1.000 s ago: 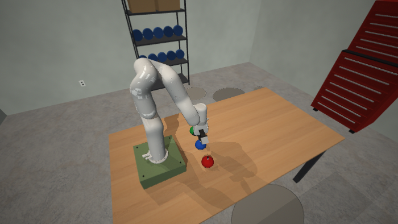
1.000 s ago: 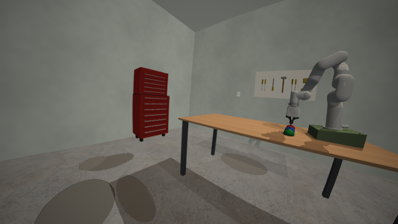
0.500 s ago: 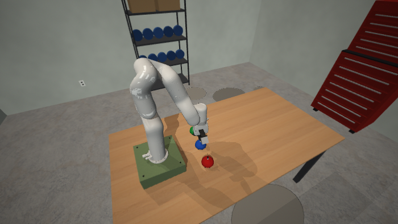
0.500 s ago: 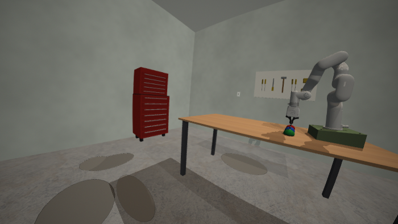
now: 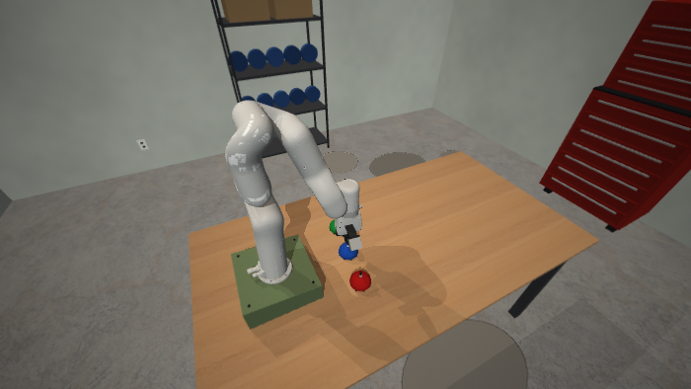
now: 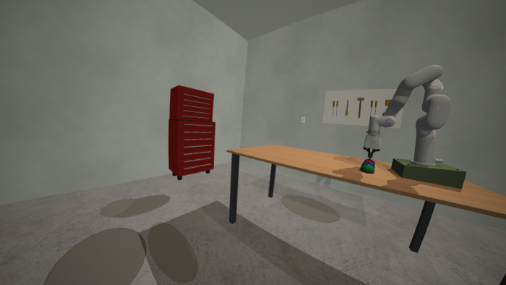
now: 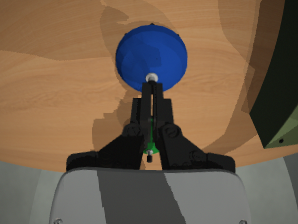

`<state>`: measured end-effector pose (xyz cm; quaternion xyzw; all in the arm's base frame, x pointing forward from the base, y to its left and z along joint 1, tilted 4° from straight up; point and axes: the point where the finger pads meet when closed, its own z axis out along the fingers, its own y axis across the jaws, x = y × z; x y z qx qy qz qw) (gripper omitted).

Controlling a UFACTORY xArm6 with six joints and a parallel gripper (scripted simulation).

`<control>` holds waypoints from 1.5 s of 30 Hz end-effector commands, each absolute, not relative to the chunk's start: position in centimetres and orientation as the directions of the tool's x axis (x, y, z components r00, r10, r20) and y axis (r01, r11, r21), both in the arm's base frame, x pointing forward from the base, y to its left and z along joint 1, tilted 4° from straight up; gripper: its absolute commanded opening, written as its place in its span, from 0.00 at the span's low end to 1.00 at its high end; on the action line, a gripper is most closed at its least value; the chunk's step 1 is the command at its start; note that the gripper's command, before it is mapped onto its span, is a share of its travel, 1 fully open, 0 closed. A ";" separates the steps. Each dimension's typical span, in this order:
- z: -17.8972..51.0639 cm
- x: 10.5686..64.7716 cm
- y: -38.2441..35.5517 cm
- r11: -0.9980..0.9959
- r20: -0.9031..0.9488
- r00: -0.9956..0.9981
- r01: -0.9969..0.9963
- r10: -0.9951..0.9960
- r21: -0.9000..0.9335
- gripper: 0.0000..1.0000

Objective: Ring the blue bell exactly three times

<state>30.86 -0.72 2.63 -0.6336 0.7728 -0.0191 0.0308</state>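
The blue bell [image 5: 347,252] sits on the wooden table between a green bell [image 5: 334,226] and a red bell [image 5: 360,280]. In the wrist view the blue bell [image 7: 152,58] is a round dome with a small pale button [image 7: 152,78] near its middle. My gripper [image 7: 151,95] is shut and empty, pointing straight down, with its fingertips right at the button. In the top view the gripper [image 5: 353,245] stands just above the blue bell's top. In the exterior view the gripper [image 6: 370,156] hangs over the bells [image 6: 368,166], which overlap there.
The arm's green base block [image 5: 276,280] stands on the table left of the bells. The red bell is close in front of the blue one and the green bell is close behind it, partly hidden by the wrist.
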 end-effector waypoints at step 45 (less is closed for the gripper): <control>1.4 31.1 -0.7 0.196 -0.024 -0.195 -0.978 -0.981 -0.072 0.00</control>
